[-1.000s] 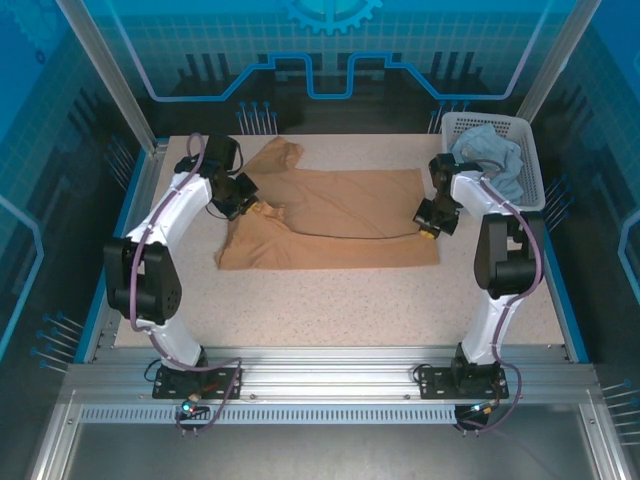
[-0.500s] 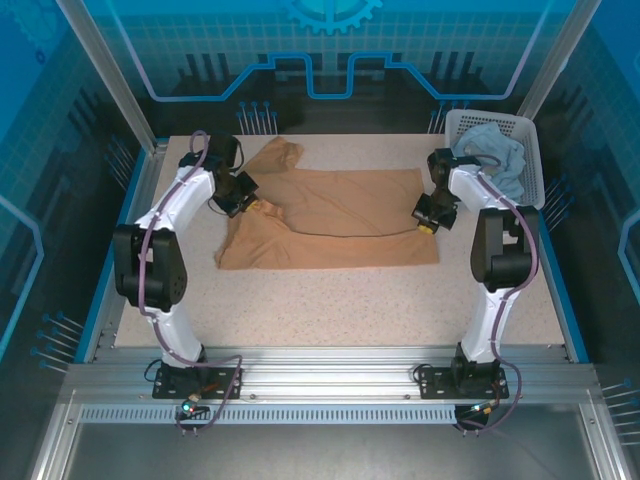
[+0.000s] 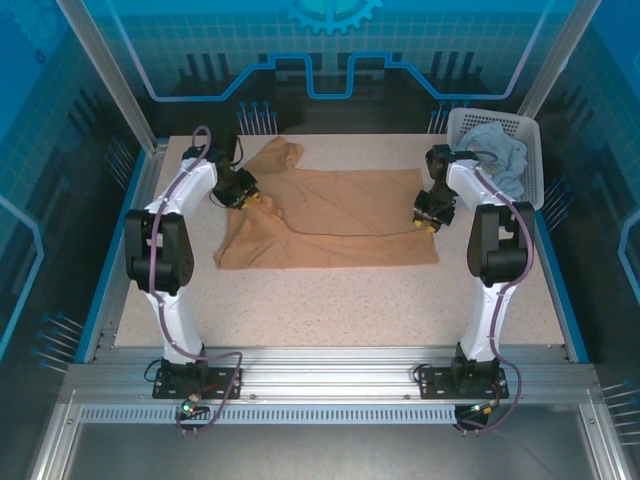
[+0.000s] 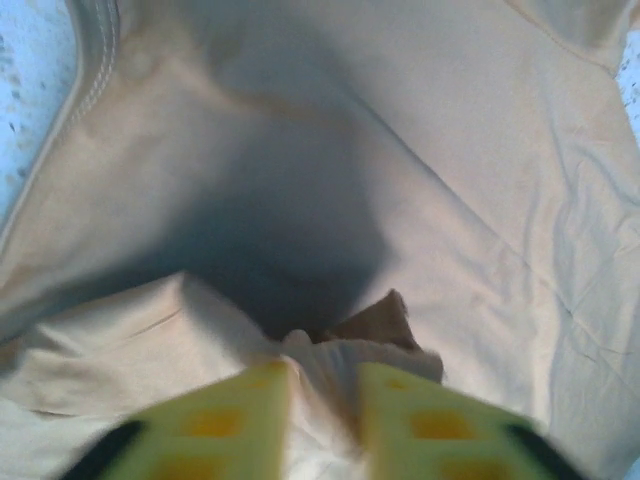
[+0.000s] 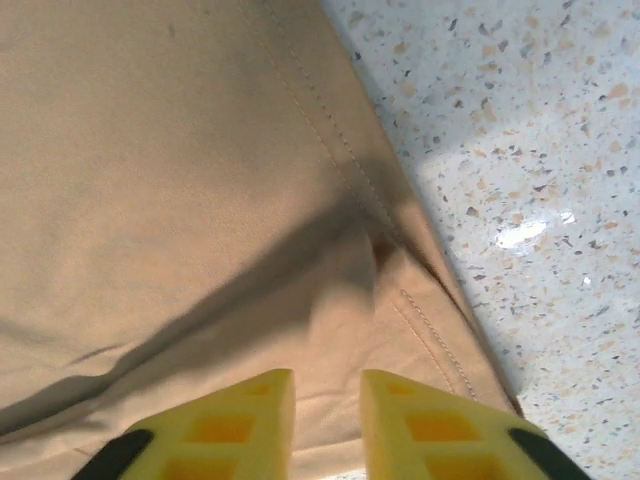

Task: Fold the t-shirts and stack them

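The tan t-shirt [image 3: 340,215] lies spread across the back half of the table, with one layer doubled over the other along its length. My left gripper [image 3: 252,198] is at the shirt's left end, near the collar, opening to let go of a bunched pinch of tan cloth [image 4: 350,345] between its yellow fingers [image 4: 230,420]. My right gripper [image 3: 426,222] is at the shirt's right edge, opening to let go of the stitched hem [image 5: 400,300], which lies under its parted fingers [image 5: 420,425]. The pale blue t-shirt [image 3: 497,155] sits crumpled in the basket.
The white lattice basket [image 3: 536,165] stands at the back right corner, close behind my right arm. Bare speckled tabletop [image 3: 330,300] stretches from the shirt's front edge to the near rail. Blue frame rails border the table on both sides.
Both grippers have moved a little toward the back of the table, each opening to let go of the tan cloth. The arms have stretched out further, and the basket has shifted slightly.
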You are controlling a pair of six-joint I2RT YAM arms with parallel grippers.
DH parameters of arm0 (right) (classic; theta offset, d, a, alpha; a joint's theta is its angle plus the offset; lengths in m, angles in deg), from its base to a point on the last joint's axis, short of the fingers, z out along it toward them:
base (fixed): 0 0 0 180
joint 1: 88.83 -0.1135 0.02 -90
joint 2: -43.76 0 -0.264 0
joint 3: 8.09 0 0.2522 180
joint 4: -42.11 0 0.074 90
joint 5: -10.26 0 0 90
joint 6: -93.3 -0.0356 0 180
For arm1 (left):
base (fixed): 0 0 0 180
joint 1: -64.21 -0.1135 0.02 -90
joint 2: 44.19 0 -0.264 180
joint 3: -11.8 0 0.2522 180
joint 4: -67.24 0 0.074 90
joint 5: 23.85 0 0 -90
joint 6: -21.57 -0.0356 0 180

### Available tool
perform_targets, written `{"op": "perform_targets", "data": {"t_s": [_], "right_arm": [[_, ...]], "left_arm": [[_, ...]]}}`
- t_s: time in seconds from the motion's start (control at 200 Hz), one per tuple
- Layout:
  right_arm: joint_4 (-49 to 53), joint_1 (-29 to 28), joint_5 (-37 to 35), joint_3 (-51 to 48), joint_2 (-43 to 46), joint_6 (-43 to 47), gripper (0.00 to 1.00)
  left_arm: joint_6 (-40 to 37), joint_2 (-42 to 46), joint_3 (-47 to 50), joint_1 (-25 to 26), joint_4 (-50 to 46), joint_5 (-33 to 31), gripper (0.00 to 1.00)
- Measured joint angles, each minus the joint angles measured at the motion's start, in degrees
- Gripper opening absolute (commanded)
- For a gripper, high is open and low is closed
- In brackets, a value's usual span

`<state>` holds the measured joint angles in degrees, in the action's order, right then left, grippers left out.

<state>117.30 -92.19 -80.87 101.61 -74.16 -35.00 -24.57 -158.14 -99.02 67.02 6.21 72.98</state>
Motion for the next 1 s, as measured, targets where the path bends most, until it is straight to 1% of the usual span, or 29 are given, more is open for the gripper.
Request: {"op": "perform_targets", "data": {"t_s": [0.03,0.06,0.135,0.195,0.265,0.365,0.45,0.505,0.555,0.61,0.74,0.86,0.995], "right_arm": [[-0.7,0.0,0.0,-0.3,0.4,0.3,0.41],[-1.7,0.0,-0.2,-0.8,1.2,0.5,0.44],[-4.4,0.0,-0.7,-2.6,4.0,0.4,0.47],[-6.7,0.0,-1.0,-5.2,7.5,0.4,0.47],[-8.5,0.0,-1.0,-8.9,12.0,0.4,0.41],[-11.1,-0.7,-1.0,-15.5,18.0,0.1,0.27],[-13.2,-2.6,-1.0,-21.4,21.4,0.2,0.21],[-14.2,-4.2,-0.7,-24.5,22.3,0.0,0.18],[-15.0,-5.4,-0.1,-26.3,22.1,-0.1,0.16],[-15.6,-6.1,0.3,-27.4,21.2,0.0,0.16],[-17.2,-6.4,0.3,-27.6,17.4,0.0,0.16],[-17.4,-6.4,0.0,-26.4,12.6,0.0,0.19],[-14.8,-6.6,-0.5,-21.6,6.6,0.4,0.22]], "left_arm": [[-0.4,0.0,-0.6,-0.2,-0.3,0.0,0.56],[-0.5,0.0,-1.1,-0.4,-0.6,-0.1,0.57],[-1.2,0.8,-1.7,-0.8,-0.4,-0.2,0.58],[-1.4,3.3,0.7,-0.9,0.5,-0.2,0.56],[-1.2,8.4,6.5,-0.8,1.2,0.1,0.52],[0.5,17.8,17.7,-0.8,2.4,1.3,0.44],[3.1,24.4,27.2,-0.8,3.2,2.8,0.38],[4.5,26.0,31.6,-0.8,3.7,3.6,0.36],[5.7,25.8,34.5,-0.8,4.4,4.2,0.34],[7.0,24.4,36.2,-0.8,5.4,4.7,0.33],[8.9,19.1,36.4,-0.8,8.8,4.9,0.29],[10.8,14.7,36.3,-0.8,10.2,2.7,0.28],[14.1,13.9,38.2,-1.0,10.1,-0.7,0.25]]}}
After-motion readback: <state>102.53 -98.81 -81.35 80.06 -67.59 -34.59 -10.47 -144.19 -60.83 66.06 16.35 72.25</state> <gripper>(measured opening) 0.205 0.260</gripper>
